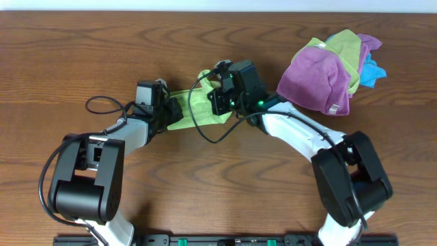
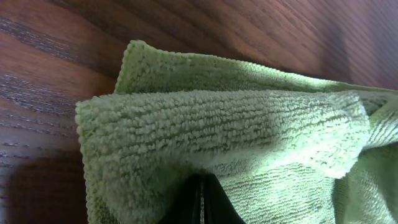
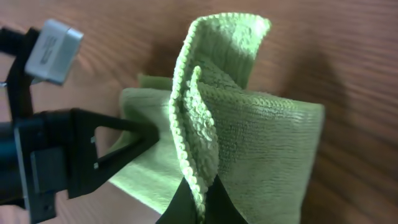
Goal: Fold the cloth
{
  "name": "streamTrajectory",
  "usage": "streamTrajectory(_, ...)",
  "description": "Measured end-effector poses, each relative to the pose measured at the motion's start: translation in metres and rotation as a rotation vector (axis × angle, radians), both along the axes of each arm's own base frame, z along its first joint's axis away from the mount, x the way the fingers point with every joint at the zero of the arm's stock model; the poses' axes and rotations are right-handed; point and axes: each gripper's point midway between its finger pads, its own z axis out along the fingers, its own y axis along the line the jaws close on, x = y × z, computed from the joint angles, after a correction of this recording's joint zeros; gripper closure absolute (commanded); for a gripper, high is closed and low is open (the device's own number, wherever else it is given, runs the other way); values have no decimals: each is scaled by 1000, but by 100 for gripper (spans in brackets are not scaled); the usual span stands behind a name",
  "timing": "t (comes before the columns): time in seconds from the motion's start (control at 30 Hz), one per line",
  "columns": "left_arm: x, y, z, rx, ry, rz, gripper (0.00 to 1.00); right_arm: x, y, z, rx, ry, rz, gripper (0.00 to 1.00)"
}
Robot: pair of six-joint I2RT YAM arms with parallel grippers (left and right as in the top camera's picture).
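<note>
A light green terry cloth [image 1: 198, 109] lies partly folded at the table's middle, between my two grippers. My left gripper [image 1: 171, 109] is shut on its left edge; in the left wrist view the fingertips [image 2: 203, 199] pinch a fold of the cloth [image 2: 236, 130]. My right gripper [image 1: 218, 99] is shut on the cloth's right edge and holds it raised; in the right wrist view the fingertips [image 3: 199, 202] clamp the beaded hem of the cloth [image 3: 261, 143]. The left gripper [image 3: 87, 155] also shows there, at the left.
A pile of cloths, purple [image 1: 317, 75], green [image 1: 341, 44] and blue [image 1: 372, 68], lies at the back right on the wooden table [image 1: 102, 48]. A black cable [image 1: 102, 104] loops beside the left arm.
</note>
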Motion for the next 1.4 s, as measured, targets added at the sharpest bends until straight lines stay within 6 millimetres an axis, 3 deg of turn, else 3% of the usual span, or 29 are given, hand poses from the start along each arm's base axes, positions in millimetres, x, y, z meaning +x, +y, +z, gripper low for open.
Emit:
streamTrajectory(0.27, 0, 0, 0, 1, 5, 0, 94, -5, 25, 12, 41, -55, 41, 99)
streamTrajectory(0.57, 5, 0, 7, 22, 29, -11, 94, -7, 31, 15, 66, -39, 21, 99)
streamTrajectory(0.83, 4, 5, 9, 34, 37, -12, 94, -11, 49, 28, 69, -70, 31, 99)
streamTrajectory(1.1, 9, 42, 58, 52, -48, 61, 94, -10, 50, 29, 70, -70, 19, 99)
streamTrajectory(1.4, 8, 62, 103, 60, -141, 95, 94, -10, 55, 24, 68, -74, 15, 99)
